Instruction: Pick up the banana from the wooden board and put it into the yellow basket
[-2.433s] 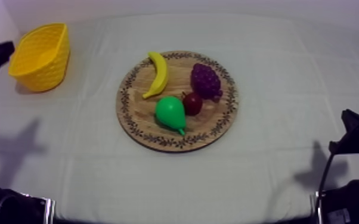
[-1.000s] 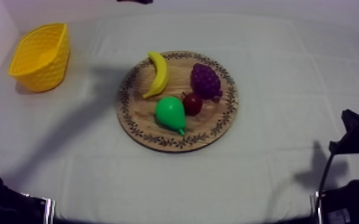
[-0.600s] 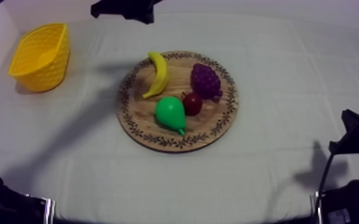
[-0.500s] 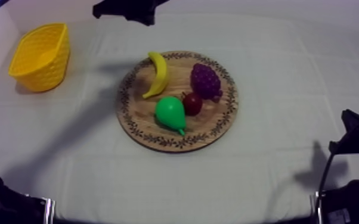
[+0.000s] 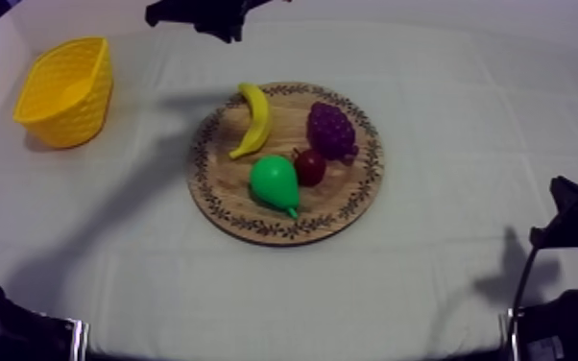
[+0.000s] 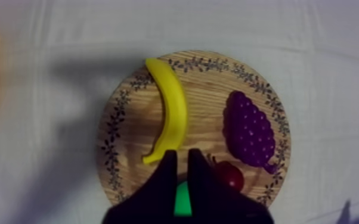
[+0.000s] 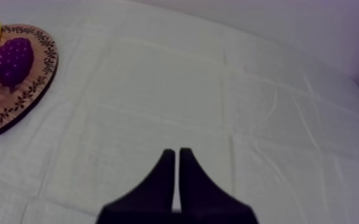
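The banana (image 5: 254,119) lies on the left part of the round wooden board (image 5: 343,200). Its long axis runs from the far rim toward the near left, and its outer curve bows toward the grapes (image 5: 331,130). It is smooth, yellow and crescent-shaped. The grapes are knobbly and purple, the pear (image 5: 274,182) glossy green. The lattice-walled yellow basket (image 5: 62,91) sits well apart, far left. The left claw (image 6: 179,155) hangs high above the table, beyond the banana's far end, fingers nearly together, gripping nothing. The right claw (image 7: 176,152) is closed, empty, over the cloth-covered surface (image 5: 466,115).
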`<state>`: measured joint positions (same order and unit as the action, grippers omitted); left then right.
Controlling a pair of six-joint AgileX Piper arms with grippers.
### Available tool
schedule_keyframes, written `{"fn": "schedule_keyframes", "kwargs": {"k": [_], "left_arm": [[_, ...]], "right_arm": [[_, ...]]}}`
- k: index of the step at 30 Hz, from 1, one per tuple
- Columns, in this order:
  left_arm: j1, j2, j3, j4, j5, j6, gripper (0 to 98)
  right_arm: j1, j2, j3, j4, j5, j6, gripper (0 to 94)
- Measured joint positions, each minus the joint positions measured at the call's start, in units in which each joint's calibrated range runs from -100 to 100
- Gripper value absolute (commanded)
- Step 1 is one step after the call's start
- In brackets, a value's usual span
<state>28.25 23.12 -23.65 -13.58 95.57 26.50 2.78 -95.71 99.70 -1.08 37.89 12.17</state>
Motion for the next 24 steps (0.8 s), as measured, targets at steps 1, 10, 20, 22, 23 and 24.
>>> {"fn": "schedule_keyframes", "kwargs": {"k": [1,10,20,22,23,24], "left_arm": [[0.0,0.2,-0.1,-0.05,0.1,0.1,31.0],[0.6,-1.5,1.8,-0.91,-0.7,1.9,61.4],[0.8,-1.8,3.0,0.77,-4.1,1.6,67.6],[0.8,-1.1,2.9,1.12,-4.1,1.5,67.3],[0.8,-0.6,2.8,1.39,-4.2,1.5,67.3],[0.8,-0.3,2.8,1.48,-4.3,1.5,67.2]], "right_arm": [[0.0,0.0,0.0,0.0,0.0,0.0,0.6],[0.0,0.0,0.0,0.0,0.0,0.0,0.6],[0.0,0.0,0.0,0.0,0.0,0.1,0.6],[0.0,0.0,0.0,0.0,0.0,0.1,0.6],[0.0,0.0,0.0,0.0,0.0,0.1,0.6],[0.0,0.0,0.0,0.0,0.0,0.1,0.6]]}}
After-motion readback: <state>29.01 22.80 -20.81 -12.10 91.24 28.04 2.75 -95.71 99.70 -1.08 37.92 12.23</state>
